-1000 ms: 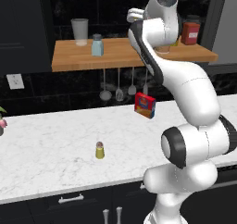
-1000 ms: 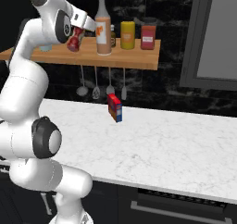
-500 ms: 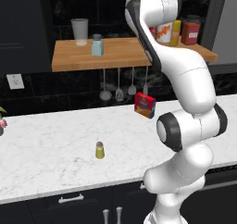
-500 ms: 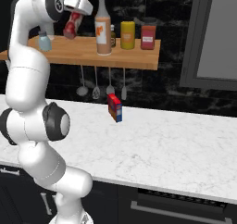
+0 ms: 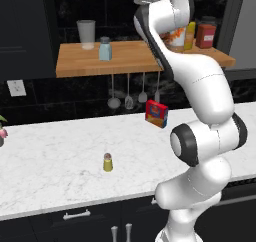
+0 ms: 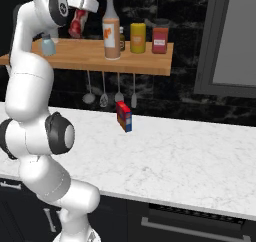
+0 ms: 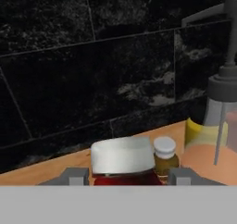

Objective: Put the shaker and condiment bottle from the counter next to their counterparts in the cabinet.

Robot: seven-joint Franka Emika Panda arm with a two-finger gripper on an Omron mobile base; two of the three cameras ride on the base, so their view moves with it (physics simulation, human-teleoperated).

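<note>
Desk (image 5: 60,161) of white marble runs across the foreground, and the wooden cabinet shelf (image 5: 130,61) hangs on the dark tiled wall above it. Arm reaches up to shelf height, with the end effector (image 6: 77,21) raised over the shelf's middle stretch. Its fingers (image 7: 76,177) are clamped on the red bottle (image 6: 76,25), whose white cap (image 7: 122,154) sits between them in the hand view. Orange-labelled tall bottle (image 6: 111,31) stands on the shelf just to the right of the held one, with a yellow jar (image 6: 138,37) and a red jar (image 6: 160,39) further along. Blue shaker (image 5: 105,49) stands on the shelf's left part, near a pale cup (image 5: 86,34). Red-and-blue box (image 5: 156,114) stands on the desk near the wall. Yellow-green shaker (image 5: 107,162) stands upright on the desk, well apart from the box.
</note>
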